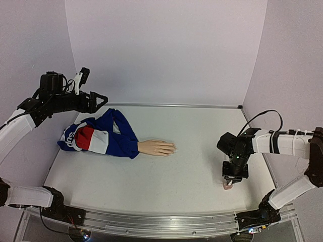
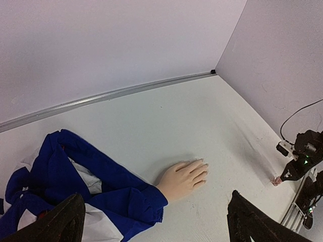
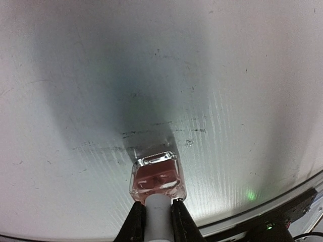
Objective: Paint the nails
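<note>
Left hand (image 1: 101,102): raised above the far-left corner of the worktop (image 1: 171,176), fingers spread wide apart, gripping nothing.
Left wrist view: looks down past both dark fingertips onto the sleeve and the mannequin below.
Right hand (image 1: 230,179): pointing down at the near-right part of the worktop, fingers closed together on the bottle (image 3: 156,176), clamped on either side of its cap (image 3: 159,214).
Bottle: small, square, clear glass with pink liquid inside; it is upright under the right hand, close to the front rail (image 1: 161,223). Whether its base rests on the worktop or is just clear of it, I cannot tell.
Cap: white, tall and narrow, pinched between the two dark fingers.
Mannequin (image 1: 155,147): pale peach, lying palm down and flat on the worktop near its middle, fingers pointing to the right.
Nails (image 2: 204,169): at the fingertips of the mannequin, facing up, too small to show any colour; they lie well apart from the bottle and from both hands.
Sleeve (image 1: 101,137): blue with red and white patches, crumpled in a heap on the left of the worktop, its cuff around the mannequin's wrist.
Worktop: white, faintly scuffed and scratched near the bottle, with pale walls on three sides.
Cable (image 1: 262,117): black, looping above the right arm.
</note>
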Tool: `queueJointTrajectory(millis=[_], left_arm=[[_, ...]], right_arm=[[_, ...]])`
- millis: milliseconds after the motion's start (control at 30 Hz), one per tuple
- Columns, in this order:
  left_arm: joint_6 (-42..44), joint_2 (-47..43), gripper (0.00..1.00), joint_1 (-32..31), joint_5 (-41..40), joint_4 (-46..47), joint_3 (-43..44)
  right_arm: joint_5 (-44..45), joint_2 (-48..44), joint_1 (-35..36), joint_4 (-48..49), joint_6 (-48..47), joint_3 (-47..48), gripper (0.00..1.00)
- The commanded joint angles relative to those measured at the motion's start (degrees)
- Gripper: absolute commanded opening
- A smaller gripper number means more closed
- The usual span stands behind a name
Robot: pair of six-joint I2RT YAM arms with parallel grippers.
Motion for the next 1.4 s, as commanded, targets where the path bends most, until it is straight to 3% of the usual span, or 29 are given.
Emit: queueJointTrajectory(millis=[0, 200, 333, 500, 600, 700, 833, 967, 1133, 1267, 1367], left_arm=[[0.84, 0.42, 0.99, -0.18, 0.91, 0.97, -0.25], [0.27, 1.47, 1.0, -0.18, 2.46, 0.87, 0.09], [-2.65, 3.05, 0.99, -0.18, 4.04, 1.21, 0.76], [-4.07, 4.66, 0.99, -0.23, 7.96, 2.65, 0.25], [-5.14, 6.68, 0.99, -0.18, 12.46, 4.42, -0.33], [-7.01, 9.28, 0.99, -0.82, 16.19, 6.39, -0.39], [-9.98, 12.85, 0.98, -5.55, 15.04, 7.72, 0.84], [-15.99, 18.03, 0.97, -9.28, 17.87, 7.97, 4.09], [-8.34, 18.38, 0.99, -12.73, 16.18, 8.09, 3.22], [10.25, 9.39, 0.99, -19.54, 6.27, 15.59, -7.57], [16.12, 5.26, 0.99, -20.18, 5.11, 20.27, -12.27]], right_arm=[[0.63, -0.32, 0.61, -3.57, 0.41, 0.99, 0.11], [2.83, -1.84, 0.64, -3.78, -4.47, 4.65, 0.0], [10.88, -2.69, 0.63, -1.99, -8.84, 7.97, 0.0], [13.81, -3.96, 0.63, 5.42, -15.86, 7.13, 0.0], [7.54, -5.62, 0.63, 17.16, -19.75, 6.79, 0.0], [-0.25, -1.67, 0.63, 25.8, -21.12, 10.17, 0.0], [-9.92, 9.3, 2.77, 28.46, -22.68, 20.64, 0.0], [-16.2, 13.65, 6.24, 32.2, -23.11, 27.44, 0.0], [-25.05, 15.86, 7.47, 36.9, -20.04, 32.07, 0.0], [-31.82, 16.65, 7.98, 37.94, -17.44, 34.89, 0.0], [-36.79, 17.85, 9.49, 38.27, -16.89, 37.0, 0.0]])
